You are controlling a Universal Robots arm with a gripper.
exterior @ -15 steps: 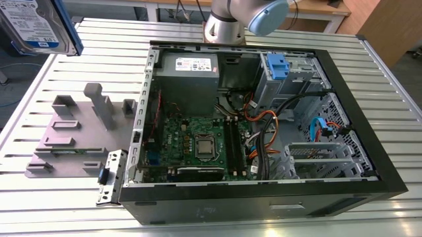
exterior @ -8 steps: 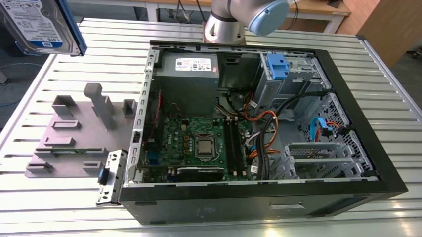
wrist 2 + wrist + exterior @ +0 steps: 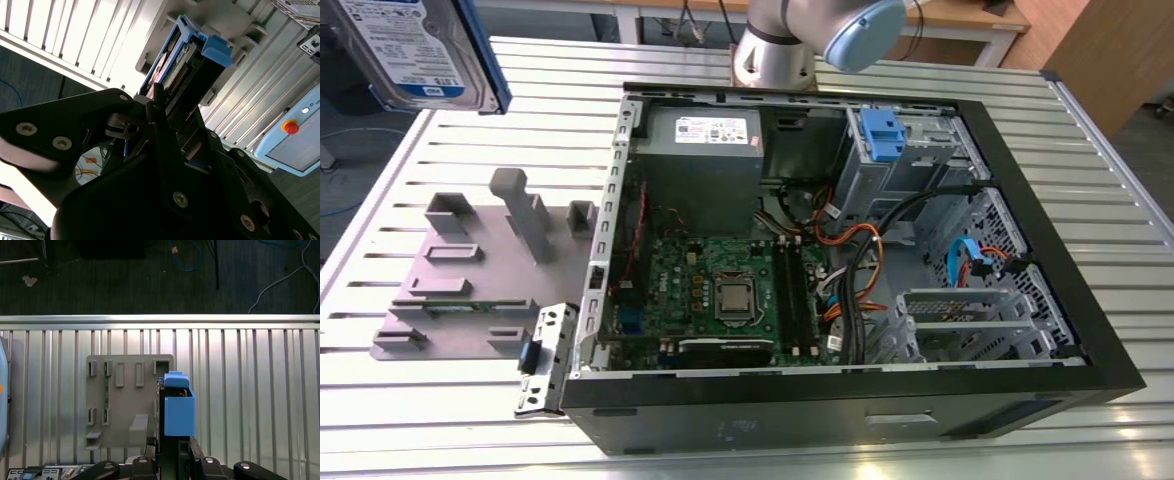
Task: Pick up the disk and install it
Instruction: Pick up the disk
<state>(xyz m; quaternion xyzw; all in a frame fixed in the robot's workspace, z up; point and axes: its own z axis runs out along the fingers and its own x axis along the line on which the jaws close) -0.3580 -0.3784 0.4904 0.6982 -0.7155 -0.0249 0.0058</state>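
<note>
I have the fingers (image 3: 161,115) clamped on the disk (image 3: 179,410), raised over the grey plate's (image 3: 122,405) edge, above the surface (image 3: 250,390).

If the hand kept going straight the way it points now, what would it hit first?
The hand, shut on the disk, points down at the table. The disk would lead and would likely meet the edge of the grey fixture first, or the slats right beside it; depth is unclear.

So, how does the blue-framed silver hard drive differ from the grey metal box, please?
The silver hard drive is held aloft by the hand; the grey metal box sits inside the black computer case. The drive's label is partly blue; the box's sticker is white. Both are rectangular.
</note>
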